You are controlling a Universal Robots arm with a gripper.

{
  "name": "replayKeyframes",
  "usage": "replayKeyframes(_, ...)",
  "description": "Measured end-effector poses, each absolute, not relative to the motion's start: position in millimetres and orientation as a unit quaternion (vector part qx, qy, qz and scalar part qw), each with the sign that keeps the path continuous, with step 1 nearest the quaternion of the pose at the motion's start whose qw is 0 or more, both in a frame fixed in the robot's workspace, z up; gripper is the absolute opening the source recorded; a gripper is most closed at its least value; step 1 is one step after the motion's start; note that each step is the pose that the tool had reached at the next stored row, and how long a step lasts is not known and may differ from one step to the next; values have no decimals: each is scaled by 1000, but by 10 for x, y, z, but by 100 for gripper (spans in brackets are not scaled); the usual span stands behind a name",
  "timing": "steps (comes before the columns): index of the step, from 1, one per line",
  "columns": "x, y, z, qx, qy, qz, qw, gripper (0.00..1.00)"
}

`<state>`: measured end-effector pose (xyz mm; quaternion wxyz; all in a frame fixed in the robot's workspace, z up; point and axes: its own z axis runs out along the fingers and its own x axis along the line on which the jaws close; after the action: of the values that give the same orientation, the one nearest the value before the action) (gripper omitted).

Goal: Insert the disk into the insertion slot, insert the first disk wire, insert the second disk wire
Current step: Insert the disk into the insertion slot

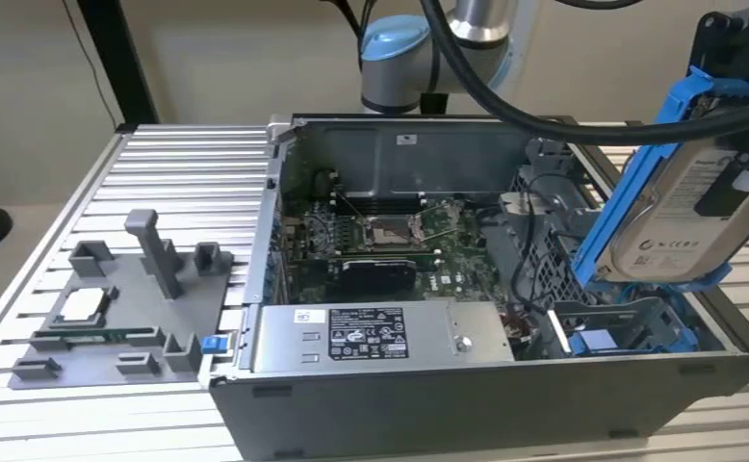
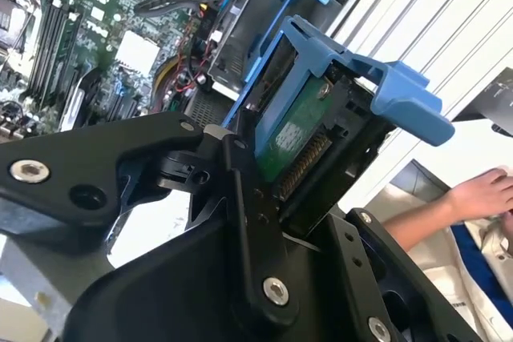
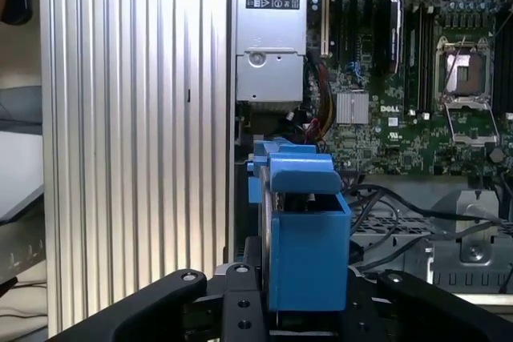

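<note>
My gripper [image 1: 735,178] is shut on the disk [image 1: 670,226], a silver drive with a white label in a bright blue carrier. It hangs tilted, on edge, above the exterior view's right end of the open computer case. Directly below lies the insertion slot [image 1: 606,332], a grey perforated metal bay with blue fittings, with a clear gap up to the disk. In both wrist views the black fingers [image 2: 248,198] clamp the carrier [image 2: 385,90] from two sides, and the drive's green board [image 2: 300,130] shows in the second. The carrier [image 3: 309,238] stands over the case edge. Black cables [image 1: 529,279] lie beside the bay; I cannot tell which are the disk wires.
A grey labelled power supply [image 1: 368,337] sits at the case front, with the motherboard [image 1: 388,241] behind it. A grey fixture tray [image 1: 117,308] rests on the ribbed metal table [image 1: 182,173] at the exterior view's left. A person's hand [image 2: 481,194] is beyond the table edge.
</note>
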<state>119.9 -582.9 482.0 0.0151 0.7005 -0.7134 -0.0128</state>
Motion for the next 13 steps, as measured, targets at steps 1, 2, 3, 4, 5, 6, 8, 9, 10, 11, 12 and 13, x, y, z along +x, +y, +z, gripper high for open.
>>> replayKeyframes(1, 1199, -5829, 4820, 700, -713, -13, 15, 0)
replayKeyframes(2, 1199, -5829, 4817, 701, -713, -13, 15, 0)
replayKeyframes(3, 1199, -5829, 4815, 701, -713, -13, 15, 0)
replayKeyframes(4, 1199, -5829, 4814, 701, -713, -13, 15, 0)
replayKeyframes(5, 1200, -5829, 4812, 701, -713, -13, 15, 0)
replayKeyframes(6, 1200, -5829, 4810, 700, -713, -13, 15, 0)
replayKeyframes(8, 1204, -5829, 4806, 701, -713, -13, 15, 0)
replayKeyframes(9, 1205, -5829, 4802, 701, -713, -13, 15, 0)
replayKeyframes(10, 1207, -5829, 4797, 701, -713, -13, 15, 0)
replayKeyframes(11, 1208, -5829, 4794, 701, -713, -13, 15, 0)
replayKeyframes(12, 1208, -5829, 4790, 700, -713, -13, 15, 0)
replayKeyframes(13, 1210, -5829, 4787, 701, -713, -13, 15, 0)
